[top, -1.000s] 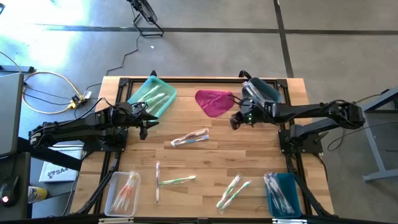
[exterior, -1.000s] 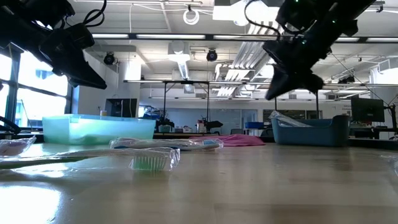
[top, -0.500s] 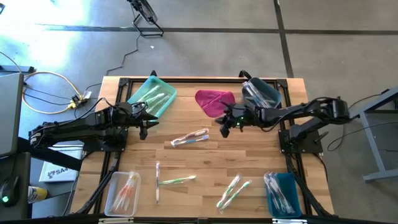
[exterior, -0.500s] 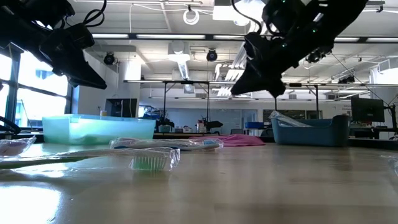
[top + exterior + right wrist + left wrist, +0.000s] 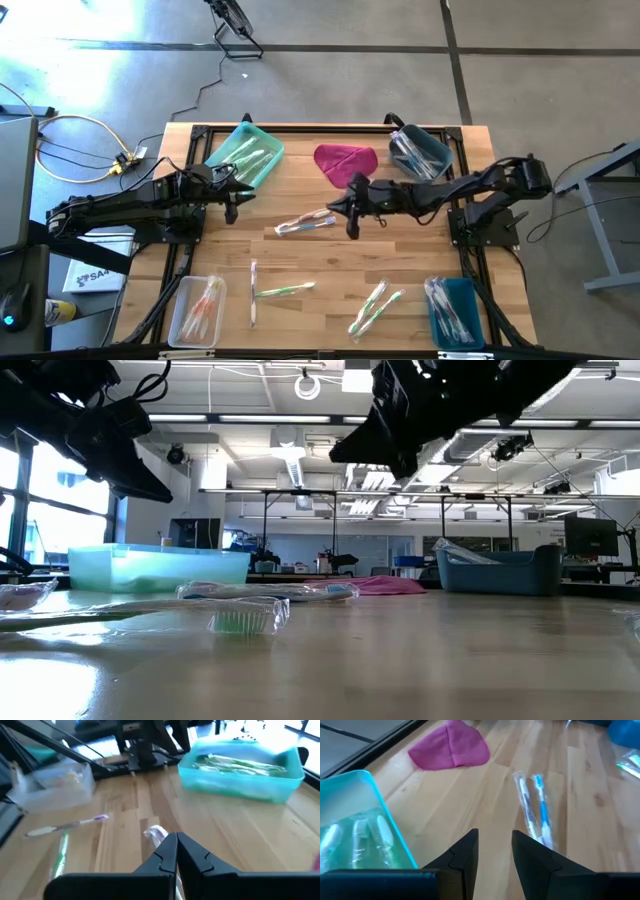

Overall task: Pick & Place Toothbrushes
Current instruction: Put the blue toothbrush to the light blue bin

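On the bench (image 5: 420, 262) nearest you, loose toothbrushes (image 5: 375, 307) lie between a clear tray (image 5: 196, 309) and a blue bin (image 5: 455, 310). At mid-bench your right gripper (image 5: 351, 212), fingers pressed shut and empty, hangs just beside a wrapped pair (image 5: 306, 222). Your left gripper (image 5: 231, 206) waits with fingers partly apart, holding nothing, beside the teal tray (image 5: 247, 155); the magenta cloth (image 5: 345, 161) lies beyond.

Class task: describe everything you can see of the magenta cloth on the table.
The magenta cloth is soft-looking fabric, folded into a rough fan shape, lying flat on the wooden table near its far edge, between the light teal bin and the darker blue bin. Only the table touches it; the right gripper hangs just in front.
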You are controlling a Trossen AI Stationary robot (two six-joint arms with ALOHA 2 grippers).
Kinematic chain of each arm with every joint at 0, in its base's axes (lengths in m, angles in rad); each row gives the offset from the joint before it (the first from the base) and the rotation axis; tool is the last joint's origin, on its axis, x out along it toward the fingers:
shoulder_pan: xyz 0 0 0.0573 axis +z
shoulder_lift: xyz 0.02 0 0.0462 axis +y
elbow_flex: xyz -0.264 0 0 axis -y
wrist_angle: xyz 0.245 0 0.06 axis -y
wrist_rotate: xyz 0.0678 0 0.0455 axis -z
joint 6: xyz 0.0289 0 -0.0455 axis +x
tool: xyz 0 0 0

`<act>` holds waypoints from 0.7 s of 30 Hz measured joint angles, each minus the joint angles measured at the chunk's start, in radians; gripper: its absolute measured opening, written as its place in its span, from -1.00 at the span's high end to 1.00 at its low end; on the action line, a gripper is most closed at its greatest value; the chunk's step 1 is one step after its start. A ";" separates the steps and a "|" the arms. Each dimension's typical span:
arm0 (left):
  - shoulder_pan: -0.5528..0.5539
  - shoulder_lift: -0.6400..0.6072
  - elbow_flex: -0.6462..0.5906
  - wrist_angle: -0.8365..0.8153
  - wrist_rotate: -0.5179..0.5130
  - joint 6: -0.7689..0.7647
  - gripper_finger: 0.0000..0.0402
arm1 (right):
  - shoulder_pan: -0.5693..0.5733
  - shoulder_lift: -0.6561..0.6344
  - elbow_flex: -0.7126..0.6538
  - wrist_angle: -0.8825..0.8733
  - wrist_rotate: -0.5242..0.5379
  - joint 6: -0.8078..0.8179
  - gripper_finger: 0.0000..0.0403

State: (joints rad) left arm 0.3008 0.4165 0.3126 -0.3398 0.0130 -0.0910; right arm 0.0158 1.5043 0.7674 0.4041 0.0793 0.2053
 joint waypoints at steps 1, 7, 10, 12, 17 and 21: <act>0.000 0.000 0.000 0.000 -0.010 0.006 0.42 | 0.011 0.000 0.020 -0.037 0.020 -0.001 0.99; 0.000 0.000 0.000 0.000 -0.050 0.008 0.42 | 0.065 0.019 0.128 -0.181 0.079 -0.014 0.99; 0.000 0.000 0.000 0.000 -0.050 0.008 0.42 | 0.087 0.061 0.168 -0.189 0.084 -0.068 0.99; 0.000 0.000 0.000 -0.001 -0.050 0.008 0.42 | 0.098 0.101 0.204 -0.185 0.087 -0.097 0.99; 0.000 0.000 0.000 -0.001 -0.050 0.008 0.42 | 0.111 0.227 0.310 -0.212 0.088 -0.171 0.99; 0.000 0.000 0.000 -0.003 -0.050 0.008 0.42 | 0.111 0.312 0.389 -0.254 0.086 -0.183 0.99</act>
State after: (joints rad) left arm 0.3008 0.4164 0.3126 -0.3424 -0.0372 -0.0830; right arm 0.1265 1.8160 1.1566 0.1498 0.1652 0.0219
